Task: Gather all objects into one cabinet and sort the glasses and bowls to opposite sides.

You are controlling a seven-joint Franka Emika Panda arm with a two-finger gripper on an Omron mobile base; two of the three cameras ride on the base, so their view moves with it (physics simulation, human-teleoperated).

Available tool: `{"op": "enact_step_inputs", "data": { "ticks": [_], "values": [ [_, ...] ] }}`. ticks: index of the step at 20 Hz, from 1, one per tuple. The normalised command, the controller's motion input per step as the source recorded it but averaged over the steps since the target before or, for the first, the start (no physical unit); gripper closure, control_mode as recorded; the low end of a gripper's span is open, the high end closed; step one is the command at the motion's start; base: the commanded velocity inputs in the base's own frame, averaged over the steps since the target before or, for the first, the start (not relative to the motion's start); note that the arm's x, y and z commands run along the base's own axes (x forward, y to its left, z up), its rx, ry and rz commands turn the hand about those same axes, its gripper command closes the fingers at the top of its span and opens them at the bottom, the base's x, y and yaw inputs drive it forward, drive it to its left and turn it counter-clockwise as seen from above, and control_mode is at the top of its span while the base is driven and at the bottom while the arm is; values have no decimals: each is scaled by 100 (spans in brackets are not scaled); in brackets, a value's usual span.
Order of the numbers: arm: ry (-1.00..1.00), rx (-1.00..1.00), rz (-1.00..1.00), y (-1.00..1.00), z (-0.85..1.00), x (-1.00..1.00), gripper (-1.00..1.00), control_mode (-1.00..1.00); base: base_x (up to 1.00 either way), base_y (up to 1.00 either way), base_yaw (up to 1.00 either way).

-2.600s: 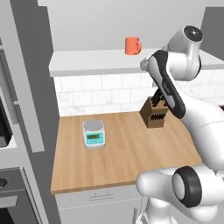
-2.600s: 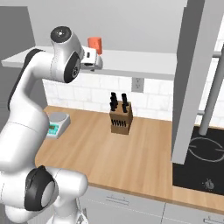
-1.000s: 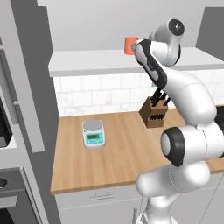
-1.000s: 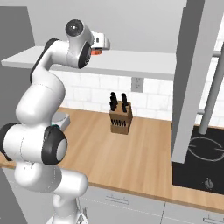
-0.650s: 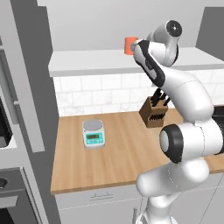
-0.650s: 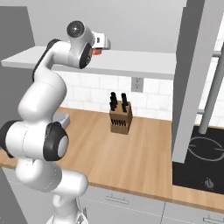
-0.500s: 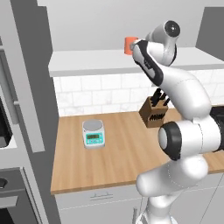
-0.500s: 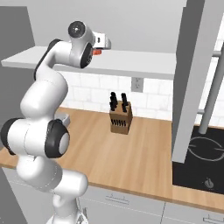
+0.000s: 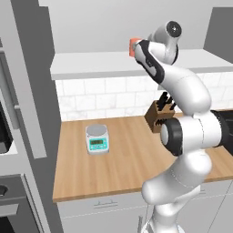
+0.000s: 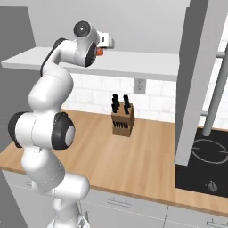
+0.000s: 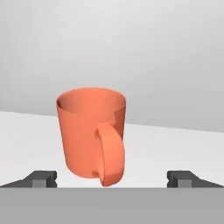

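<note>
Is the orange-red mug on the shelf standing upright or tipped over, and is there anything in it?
Upright: the orange-red mug stands on its base on the pale shelf, rim up, handle facing the camera. What shows of its inside looks empty; the bottom is hidden.

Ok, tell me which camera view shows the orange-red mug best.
The hand view: the orange-red mug stands upright, whole, handle facing the camera. Both base views show just a sliver behind the arm.

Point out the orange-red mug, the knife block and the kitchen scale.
orange-red mug (image 11: pixel 87 131): hand view, on the side wall left of its handle.
knife block (image 10: pixel 121 124): right base view, on the wooden front face.
kitchen scale (image 9: pixel 97 143): left base view, on the display panel below the round platform.
</note>
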Motion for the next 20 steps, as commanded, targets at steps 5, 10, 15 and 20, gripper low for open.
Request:
{"op": "enact_step_inputs", "data": {
  "ticks": [5,10,15,20],
  "values": [
    [0,0,3,0,0,23,-100,-100,0,0,0],
    [0,0,2,-1,0,20,-100,-100,0,0,0],
    [0,0,1,0,0,24,100,-100,0,0,0],
    [0,0,0,0,0,11,100,-100,0,0,0]
  ]
}}
